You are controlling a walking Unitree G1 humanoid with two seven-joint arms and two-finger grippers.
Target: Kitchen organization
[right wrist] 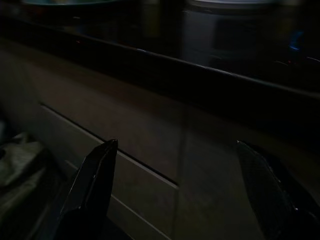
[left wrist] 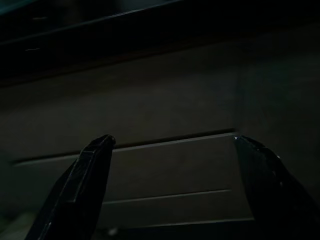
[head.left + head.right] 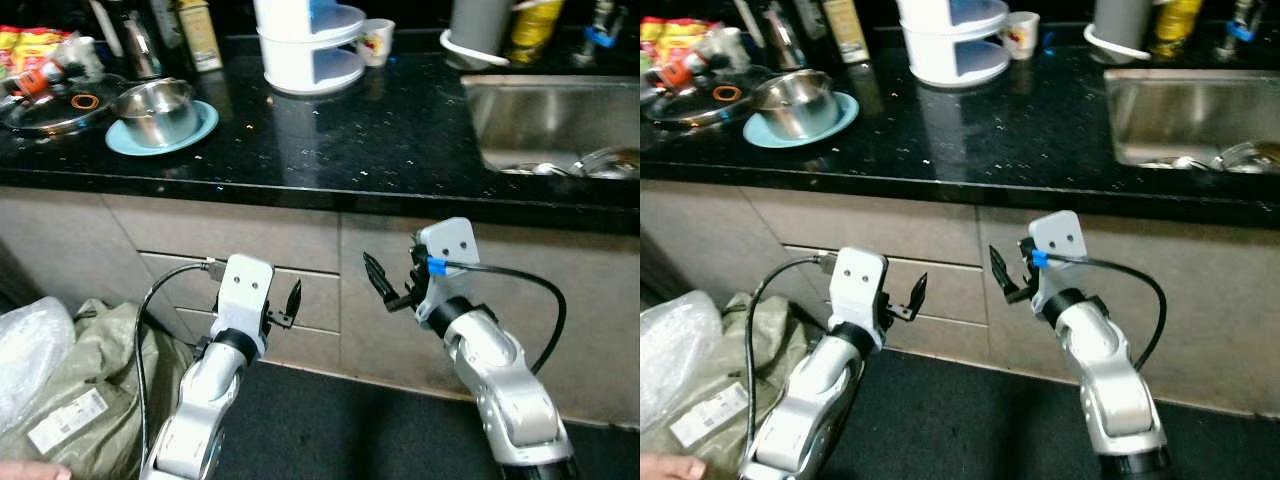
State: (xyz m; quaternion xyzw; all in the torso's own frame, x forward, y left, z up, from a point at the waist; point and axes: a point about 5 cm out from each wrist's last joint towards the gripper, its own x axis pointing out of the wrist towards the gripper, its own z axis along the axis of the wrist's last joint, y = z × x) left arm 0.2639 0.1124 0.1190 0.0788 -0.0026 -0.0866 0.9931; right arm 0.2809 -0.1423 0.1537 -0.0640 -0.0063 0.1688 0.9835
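In the left eye view my left gripper [image 3: 288,303] sits lower left of centre and my right gripper [image 3: 392,283] just right of centre, both below the black countertop [image 3: 380,140] and in front of the cabinet drawers [image 3: 310,300]. The things to organise are all above them: one steel pot [image 3: 155,110] on one blue plate [image 3: 190,135] at upper left, one white tiered stand [image 3: 308,45] at top centre, one small mug [image 3: 376,40] beside it, one sink [image 3: 550,125] at upper right. My worry is raising either arm blind: the fingers could catch the counter's overhanging edge, or sweep the pot off its plate.

In the right eye view I count two arms, two cables, and one heap of bags [image 3: 700,370] at lower left that could snag my left cable.

In the left wrist view my two fingers are spread wide before the drawer fronts.

In the right wrist view my two fingers are likewise spread, holding nothing.
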